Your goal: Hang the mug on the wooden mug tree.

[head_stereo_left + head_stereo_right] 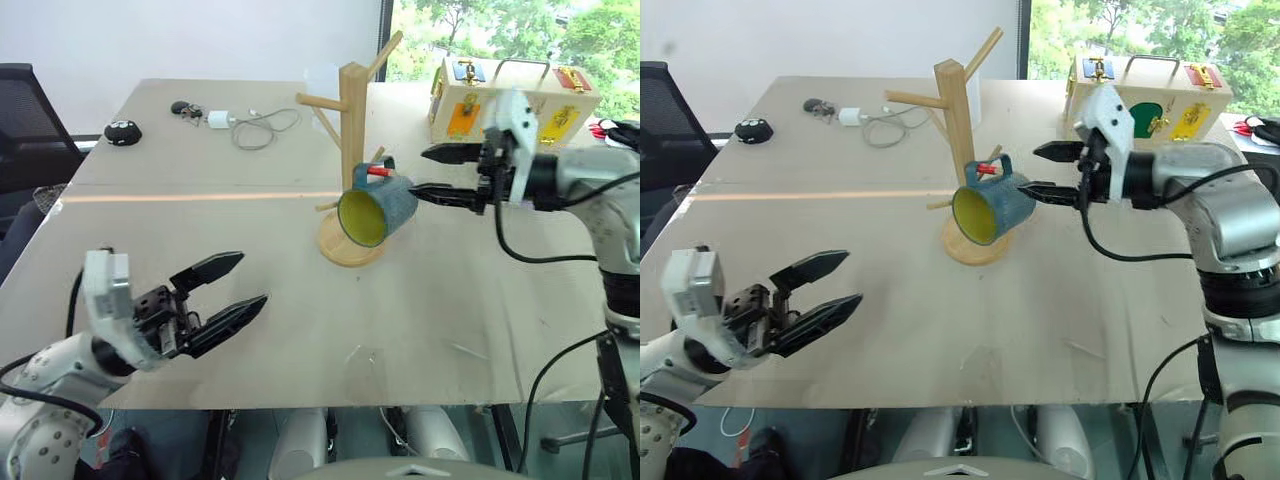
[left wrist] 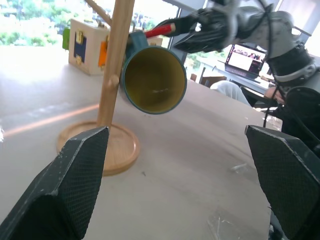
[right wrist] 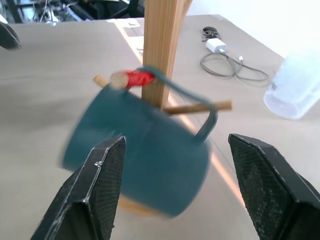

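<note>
The dark teal mug hangs by its handle on the red-tipped peg of the wooden mug tree. It is tilted, and its yellow-green inside faces me. My right gripper is part open just right of the mug, with its fingers apart and nothing between them. The lower fingertip is close to the mug's base; I cannot tell if it touches. In the right wrist view the mug is blurred. My left gripper is open and empty over the near left of the table, well short of the tree.
A cream box with coloured doors stands behind the right gripper. A white charger with its cable, keys and a black round object lie at the table's far left. A black chair stands beyond the left edge.
</note>
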`<state>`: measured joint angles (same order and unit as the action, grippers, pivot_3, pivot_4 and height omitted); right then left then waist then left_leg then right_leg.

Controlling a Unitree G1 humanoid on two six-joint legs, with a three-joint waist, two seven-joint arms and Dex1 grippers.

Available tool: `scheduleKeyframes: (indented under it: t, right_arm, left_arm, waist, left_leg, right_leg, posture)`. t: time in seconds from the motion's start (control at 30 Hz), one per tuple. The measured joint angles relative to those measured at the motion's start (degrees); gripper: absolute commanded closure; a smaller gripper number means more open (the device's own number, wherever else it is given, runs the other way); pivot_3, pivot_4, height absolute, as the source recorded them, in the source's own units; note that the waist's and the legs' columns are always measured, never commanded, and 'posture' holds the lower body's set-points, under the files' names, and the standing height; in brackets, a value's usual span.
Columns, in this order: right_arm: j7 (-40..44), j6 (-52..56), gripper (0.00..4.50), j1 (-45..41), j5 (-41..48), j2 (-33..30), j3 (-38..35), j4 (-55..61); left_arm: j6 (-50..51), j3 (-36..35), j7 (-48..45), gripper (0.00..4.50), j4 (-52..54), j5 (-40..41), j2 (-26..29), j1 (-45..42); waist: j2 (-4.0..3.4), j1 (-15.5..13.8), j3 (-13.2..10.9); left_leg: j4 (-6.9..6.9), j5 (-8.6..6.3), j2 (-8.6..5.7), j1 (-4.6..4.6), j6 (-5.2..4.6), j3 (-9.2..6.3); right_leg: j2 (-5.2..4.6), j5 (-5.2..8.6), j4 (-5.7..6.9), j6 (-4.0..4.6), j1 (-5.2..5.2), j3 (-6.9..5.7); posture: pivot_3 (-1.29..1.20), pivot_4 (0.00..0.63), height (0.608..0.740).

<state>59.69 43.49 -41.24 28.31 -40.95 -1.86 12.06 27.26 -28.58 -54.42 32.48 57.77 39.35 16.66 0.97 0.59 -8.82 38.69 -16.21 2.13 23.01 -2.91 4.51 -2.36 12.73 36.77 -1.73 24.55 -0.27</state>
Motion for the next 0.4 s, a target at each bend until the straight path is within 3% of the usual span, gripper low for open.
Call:
scheduleKeyframes:
  t: [0.17, 0.4]
  right_arm:
    - [-1.13, -1.33, 1.24, 21.07, 1.43, -5.53, -11.63, 8.80]
    - [-4.04, -8.98, 1.24, 49.79, -1.27, -2.32, -24.56, 16.81]
  left_arm:
    - [0.83, 3.16, 3.74, 0.00, -1.24, -6.67, 1.25, -0.46]
    - [1.14, 4.67, 3.96, 0.00, -5.73, -12.59, 2.73, -0.29]
  waist:
    - [0.05, -0.76, 0.03]
    - [0.08, -0.78, 0.05]
  left_leg:
    - [-0.03, 0.00, -0.01, -0.01, -0.01, -0.05]
    - [-0.03, 0.00, 0.06, -0.26, -0.01, 0.14]
  right_leg:
    - [0.03, 0.01, -0.04, 0.00, -0.06, -0.02]
    - [0.18, 0.04, 0.00, -0.05, -0.11, 0.18]
  posture:
    - [0.00, 0.150, 0.740]
    - [0.00, 0.150, 0.740]
